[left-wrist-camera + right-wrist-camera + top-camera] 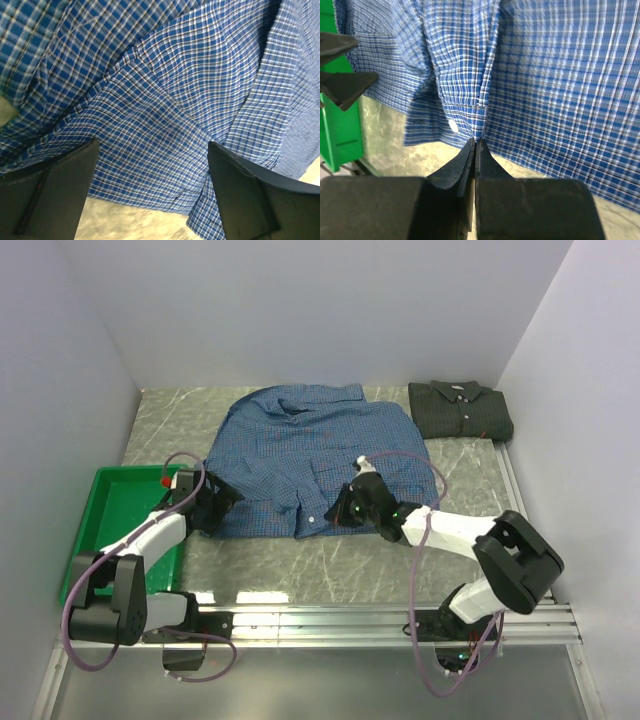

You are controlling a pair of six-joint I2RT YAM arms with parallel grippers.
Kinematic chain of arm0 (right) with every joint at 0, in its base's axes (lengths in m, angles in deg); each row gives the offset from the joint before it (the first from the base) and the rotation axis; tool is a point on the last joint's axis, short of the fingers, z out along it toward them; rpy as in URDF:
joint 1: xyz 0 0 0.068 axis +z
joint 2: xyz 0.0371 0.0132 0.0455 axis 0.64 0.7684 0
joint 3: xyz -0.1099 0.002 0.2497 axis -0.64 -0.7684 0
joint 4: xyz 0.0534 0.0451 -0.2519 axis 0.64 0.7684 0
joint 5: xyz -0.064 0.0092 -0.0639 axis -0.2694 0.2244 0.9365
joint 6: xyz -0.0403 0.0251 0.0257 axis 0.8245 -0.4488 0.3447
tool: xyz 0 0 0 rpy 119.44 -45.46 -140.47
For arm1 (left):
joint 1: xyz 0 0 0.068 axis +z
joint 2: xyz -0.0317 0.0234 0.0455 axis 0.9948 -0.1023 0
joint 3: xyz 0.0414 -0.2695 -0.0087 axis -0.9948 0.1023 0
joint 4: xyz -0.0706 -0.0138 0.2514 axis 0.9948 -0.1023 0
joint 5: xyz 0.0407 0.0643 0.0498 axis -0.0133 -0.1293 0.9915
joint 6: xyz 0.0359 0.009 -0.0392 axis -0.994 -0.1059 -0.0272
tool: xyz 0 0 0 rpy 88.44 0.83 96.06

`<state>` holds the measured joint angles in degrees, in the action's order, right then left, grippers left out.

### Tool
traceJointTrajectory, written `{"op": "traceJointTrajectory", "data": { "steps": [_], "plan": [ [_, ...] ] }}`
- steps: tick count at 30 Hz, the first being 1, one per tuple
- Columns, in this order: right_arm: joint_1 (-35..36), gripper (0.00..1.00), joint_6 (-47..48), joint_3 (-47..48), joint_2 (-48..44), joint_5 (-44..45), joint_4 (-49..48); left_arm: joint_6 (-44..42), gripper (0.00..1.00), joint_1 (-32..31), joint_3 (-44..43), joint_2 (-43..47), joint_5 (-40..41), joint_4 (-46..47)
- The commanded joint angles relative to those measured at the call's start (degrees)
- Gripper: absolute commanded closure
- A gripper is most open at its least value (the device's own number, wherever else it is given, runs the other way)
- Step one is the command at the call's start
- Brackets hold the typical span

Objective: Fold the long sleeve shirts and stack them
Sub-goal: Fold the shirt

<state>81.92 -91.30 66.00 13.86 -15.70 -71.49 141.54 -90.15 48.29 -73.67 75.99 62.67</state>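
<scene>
The blue checked shirt (310, 450) lies spread in the middle of the table, collar at the far side. The dark green-charcoal shirt (460, 410) lies folded at the back right. My left gripper (225, 502) is at the blue shirt's near-left hem. In the left wrist view it (153, 145) is open, with the cloth (165, 100) between and beyond its fingers. My right gripper (340, 512) is at the blue shirt's sleeve cuff by the button. In the right wrist view it (476, 142) is shut, pinching the sleeve cuff of the blue shirt (545, 75), which rises in a crease from its tips.
A green plastic tray (110, 510) sits at the near left, beside the left arm; it also shows in the right wrist view (335, 130). White walls enclose the table on three sides. A metal rail runs along the near edge.
</scene>
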Motion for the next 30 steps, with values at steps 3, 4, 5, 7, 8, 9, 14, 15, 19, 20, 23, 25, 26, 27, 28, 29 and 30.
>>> {"op": "traceJointTrajectory", "data": {
  "steps": [3,4,5,7,8,9,14,15,19,20,23,25,26,27,28,29,30],
  "plan": [
    [-0.99,1.0,12.93,10.1,-6.15,4.2,19.05,1.75,0.02,-0.13,0.68,-1.69,1.78,1.8],
    [-1.43,1.0,14.16,12.37,-6.94,4.99,21.34,1.84,0.02,-0.22,0.94,-1.6,1.78,1.71],
    [-1.96,1.0,16.53,13.35,-7.38,5.08,25.37,1.93,0.02,-0.22,1.12,-1.43,1.78,1.54],
    [-3.89,1.0,18.56,15.73,-8.7,6.39,30.65,1.93,0.02,-0.22,1.3,-0.73,1.78,0.92],
    [-4.59,1.0,20.31,16.35,-9.14,6.31,32.16,1.84,0.02,-0.13,1.21,-0.55,1.78,0.75],
    [-5.47,1.0,21.11,17.4,-9.84,6.31,33.57,1.76,0.02,-0.13,1.12,-0.28,1.78,0.31],
    [-11.45,1.0,24.19,19.16,-10.72,5.35,41.13,1.58,0.02,-0.13,0.86,0.6,1.87,-0.4],
    [-12.15,1.0,24.54,19.69,-10.46,5.34,42.1,1.58,0.02,-0.13,0.86,0.6,1.78,-0.49],
    [-14.62,0.99,25.16,21.45,-9.76,2.45,48.15,1.49,0.02,-0.22,0.86,0.42,1.78,-0.84],
    [-14.97,0.98,25.16,21.8,-9.76,2.36,48.95,1.49,0.02,-0.22,0.86,0.51,1.78,-0.92],
    [-16.63,0.96,24.99,23.47,-10.46,1.05,51.33,1.49,0.02,-0.13,0.95,0.77,1.78,-1.1],
    [-17.52,0.94,25.08,24.87,-11.16,-2.55,52.12,1.4,0.02,-0.13,0.95,1.04,1.78,-1.1],
    [-17.87,0.94,25.08,25.57,-11.25,-3.7,52.48,1.4,0.02,-0.13,1.03,1.21,1.78,-0.93],
    [-18.31,0.93,25.08,26.8,-11.16,-5.19,52.83,1.4,0.02,-0.13,1.12,1.39,3.35,-0.75],
    [-18.48,0.92,24.81,27.33,-10.9,-5.72,53.7,1.4,0.02,-0.22,1.21,1.39,3.19,-0.75],
    [-18.66,0.92,24.73,27.77,-10.81,-6.43,53.8,1.4,0.02,-0.13,1.21,1.48,3.19,-0.75],
    [-19.1,0.9,24.72,28.21,-10.55,-7.39,53.88,1.32,0.02,-0.22,1.21,1.56,3.1,-0.66]
  ]
}}
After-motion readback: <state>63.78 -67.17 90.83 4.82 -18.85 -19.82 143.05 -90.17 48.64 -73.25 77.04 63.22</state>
